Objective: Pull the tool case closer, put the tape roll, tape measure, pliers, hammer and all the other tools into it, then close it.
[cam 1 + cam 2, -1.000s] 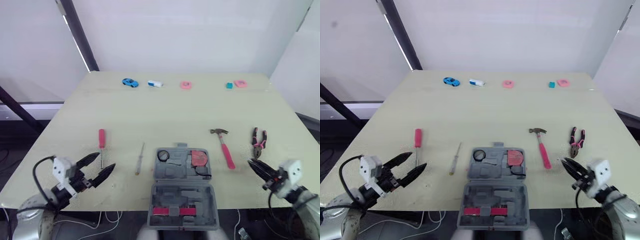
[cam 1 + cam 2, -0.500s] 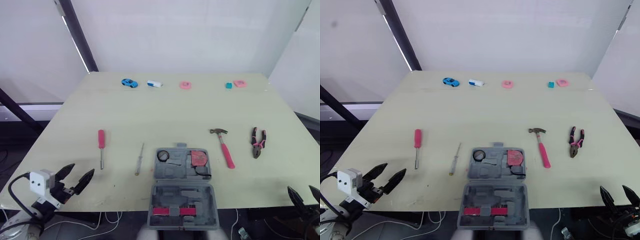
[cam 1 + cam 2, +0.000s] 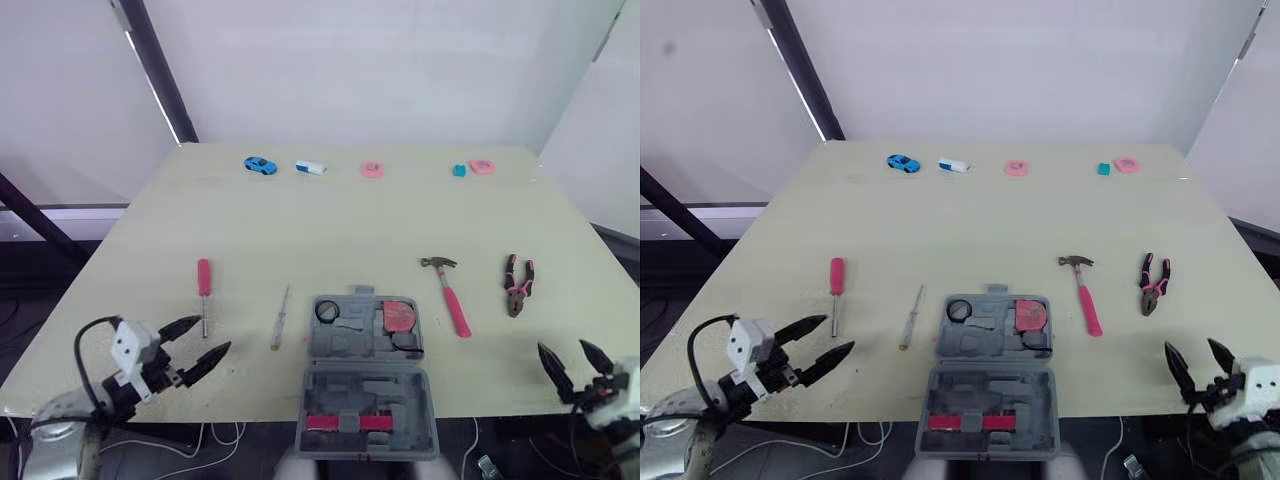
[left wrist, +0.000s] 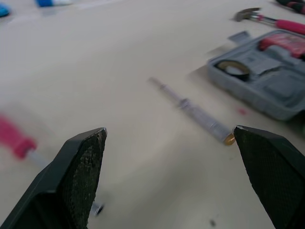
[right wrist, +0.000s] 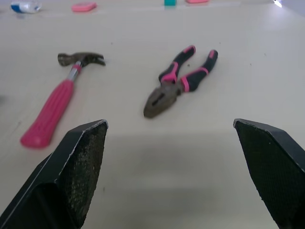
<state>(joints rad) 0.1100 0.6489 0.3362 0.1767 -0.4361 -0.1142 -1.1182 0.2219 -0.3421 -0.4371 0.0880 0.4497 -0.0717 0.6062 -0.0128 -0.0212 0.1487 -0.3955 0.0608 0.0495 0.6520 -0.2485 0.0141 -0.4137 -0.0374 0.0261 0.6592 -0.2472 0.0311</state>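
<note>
At the lower centre of the head view we see the grey tool case lying open flat, its near half reaching past the near edge of the desk. That near half carries a pink strip. In the far half sit a black tape roll at the left and a red tape measure at the right.

At the lower left, the left tool hovers over the desk's near left corner with its two black fingers spread wide and nothing between them. At the lower right, the right tool is at the desk's near right corner, its fingers likewise parted and empty.

Left of the case, near it but apart, we find a slim clear-handled screwdriver lying on the desk. Further left is a red-handled screwdriver, whose shaft tip lies near the left tool's fingertips. Right of the case lies the hammer, pink handle toward us and head away, and right of that the pliers with pink and black grips. The right wrist view shows their jaws pointing toward the right tool.

Along the desk's far edge, across the top of the frame, we see a row: a blue toy car, a white and blue object, a pink round piece, a teal block and another pink piece.
</note>
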